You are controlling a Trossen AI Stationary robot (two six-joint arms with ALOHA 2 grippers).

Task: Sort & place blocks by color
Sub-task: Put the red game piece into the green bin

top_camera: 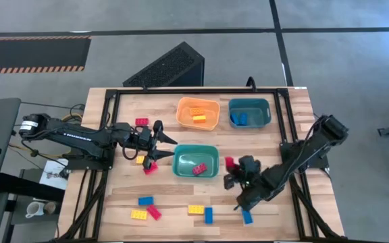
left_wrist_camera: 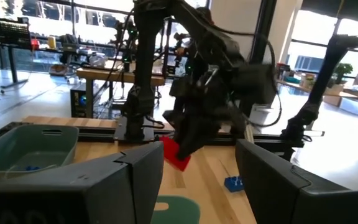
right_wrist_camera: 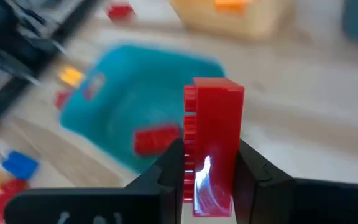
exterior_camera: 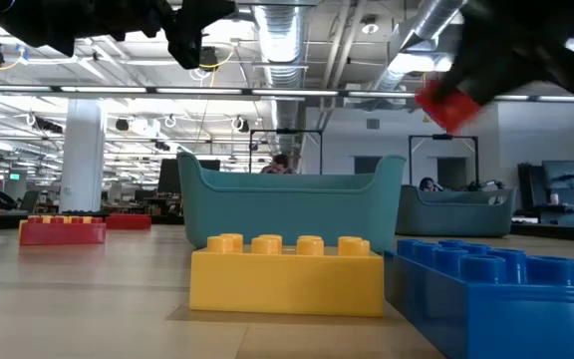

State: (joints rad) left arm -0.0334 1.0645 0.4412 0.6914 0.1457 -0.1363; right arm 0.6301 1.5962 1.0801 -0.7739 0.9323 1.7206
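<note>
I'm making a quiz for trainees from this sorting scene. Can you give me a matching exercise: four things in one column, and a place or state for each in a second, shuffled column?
Things:
1. Orange plastic bin
2. Far teal plastic bin
3. Near teal plastic bin
4. Right claw

Places or states:
A. Holds a small red studded plastic brick inside it
B. Shut on a red studded plastic brick, lifted off the table
C. Holds a small yellow-orange brick
D. Holds small blue bricks

Pairs: 1-C, 2-D, 3-A, 4-B
</note>
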